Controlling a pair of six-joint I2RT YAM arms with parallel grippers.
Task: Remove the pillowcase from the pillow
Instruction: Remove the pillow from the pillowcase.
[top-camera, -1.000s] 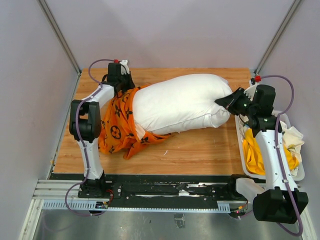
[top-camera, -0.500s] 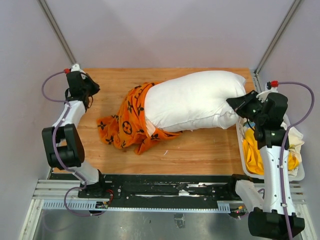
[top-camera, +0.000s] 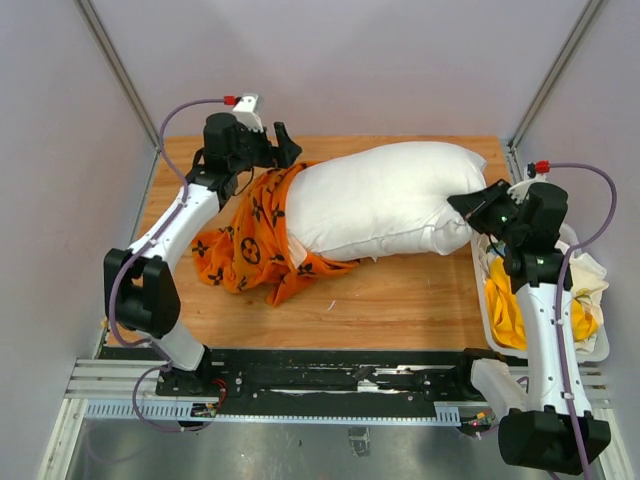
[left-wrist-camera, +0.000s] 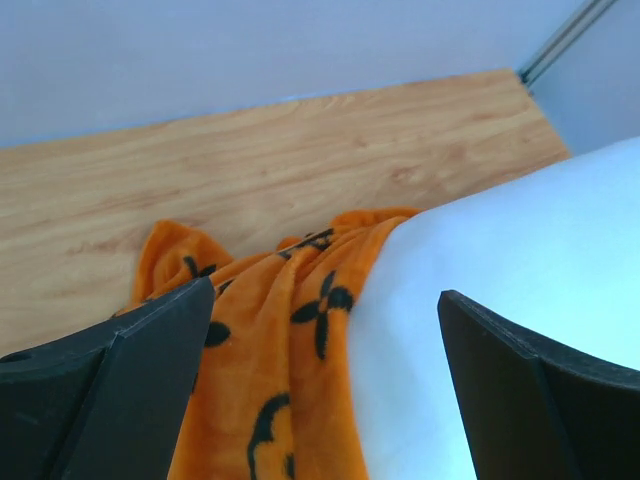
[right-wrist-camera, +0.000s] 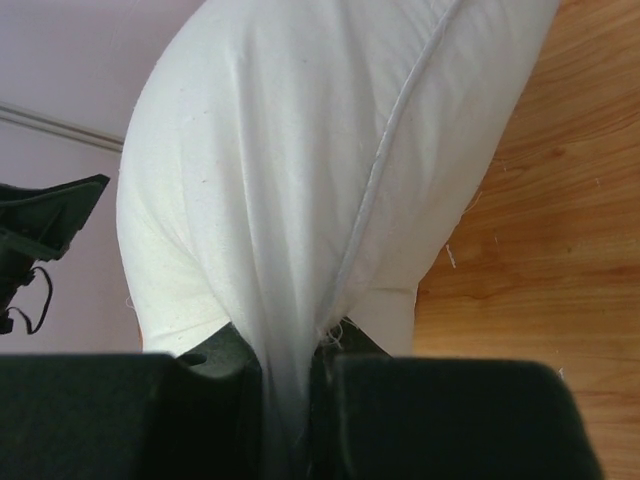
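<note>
The plump white pillow (top-camera: 385, 200) lies across the back of the wooden table (top-camera: 400, 300), its left end still inside the bunched orange pillowcase (top-camera: 250, 245) with black motifs. My left gripper (top-camera: 283, 148) hovers open over the far left end, where orange cloth meets white. In the left wrist view the pillowcase (left-wrist-camera: 290, 350) and pillow (left-wrist-camera: 500, 250) lie between the wide-apart fingers (left-wrist-camera: 130, 390), which touch neither. My right gripper (top-camera: 472, 207) is shut on the pillow's right end; the white fabric (right-wrist-camera: 290, 200) is pinched between the black fingers (right-wrist-camera: 215, 400).
A white bin (top-camera: 595, 345) with yellow and cream cloth (top-camera: 510, 305) stands at the table's right edge, under my right arm. Grey walls close in the back and sides. A black rail (top-camera: 340, 380) runs along the near edge.
My left gripper let go of the pillowcase, swung out to the far left corner, then came back open over the pillow's left end. The pillow shifted slightly right; more orange cloth lies bunched on the table.
</note>
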